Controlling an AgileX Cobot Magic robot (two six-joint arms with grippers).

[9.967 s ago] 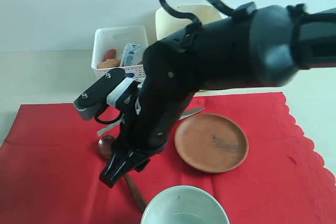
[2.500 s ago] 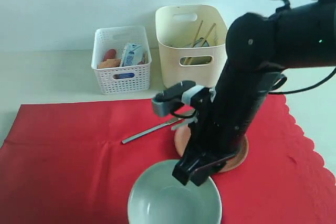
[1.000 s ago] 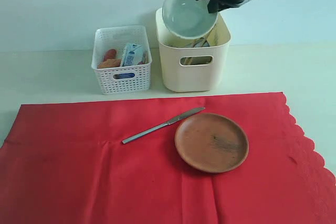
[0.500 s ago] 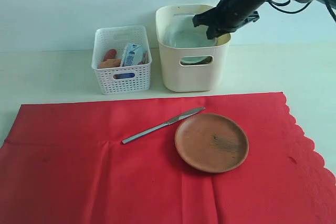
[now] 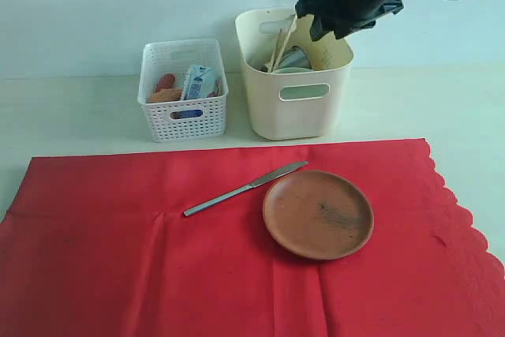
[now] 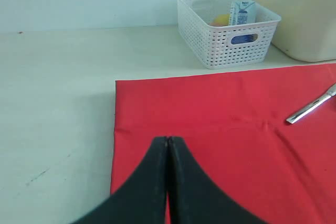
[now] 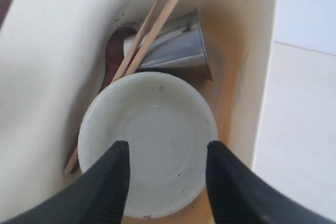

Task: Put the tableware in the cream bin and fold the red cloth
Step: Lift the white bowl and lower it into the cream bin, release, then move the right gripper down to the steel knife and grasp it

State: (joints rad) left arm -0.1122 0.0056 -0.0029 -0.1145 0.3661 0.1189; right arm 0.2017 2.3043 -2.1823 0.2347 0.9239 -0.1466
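Right gripper (image 7: pixel 167 148) hangs above the cream bin (image 5: pixel 296 112) with its jaws spread and nothing between them. The pale bowl (image 7: pixel 149 114) lies free below it, on the bin's floor. Behind the bowl the steel cup (image 7: pixel 176 45) lies on its side, with two chopsticks (image 7: pixel 152 24) leaning across it. The dark spoon (image 7: pixel 113 51) is mostly hidden by them.

In the exterior view the bowl shows as a pale patch through the handle cutout and a bit of rim above the bin's front edge, and the right arm is cut off at the top edge. The left gripper (image 6: pixel 168 141) is closed and empty, well above the red cloth (image 5: pixel 118 258), which lies flat and runs out of frame. The brown plate (image 5: pixel 317 213) and the knife (image 5: pixel 245 189) rest on the cloth.
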